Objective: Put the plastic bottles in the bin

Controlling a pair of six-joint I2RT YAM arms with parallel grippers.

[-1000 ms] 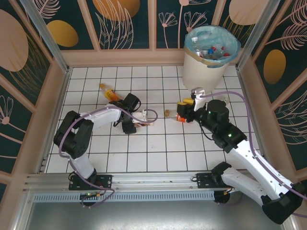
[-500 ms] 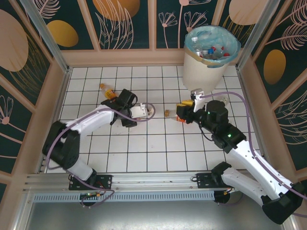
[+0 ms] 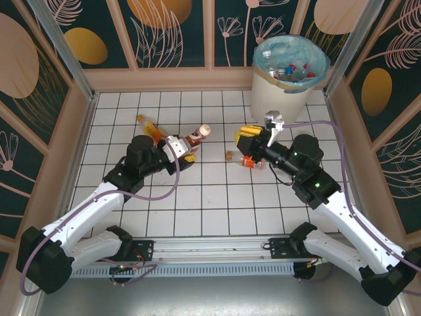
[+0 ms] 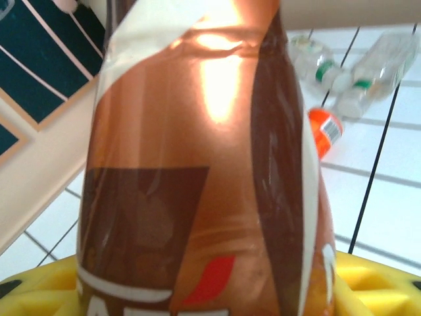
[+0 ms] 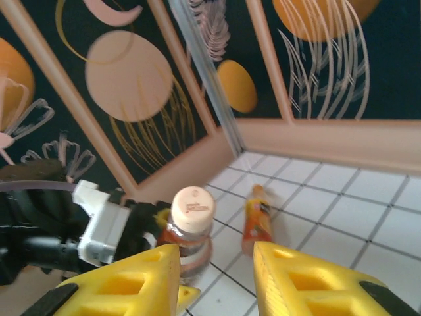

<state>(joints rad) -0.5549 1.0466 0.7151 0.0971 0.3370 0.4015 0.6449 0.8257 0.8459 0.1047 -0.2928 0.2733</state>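
The left claw point(image 3: 186, 146) is closed on a brown-labelled bottle point(image 3: 197, 137), gripping its lower body between yellow fingers point(image 4: 368, 280), with the pale cap pointing away from the arm, above the white tiled floor point(image 3: 217, 197). The right claw point(image 5: 215, 263) has a modest gap between its jaws and holds nothing. An orange-labelled bottle point(image 3: 242, 158) lies on the tiles just beside it, and another orange bottle point(image 3: 150, 126) lies near the left claw. The cream bin point(image 3: 283, 95) stands in the far right corner with several bottles point(image 3: 289, 69) inside its blue liner.
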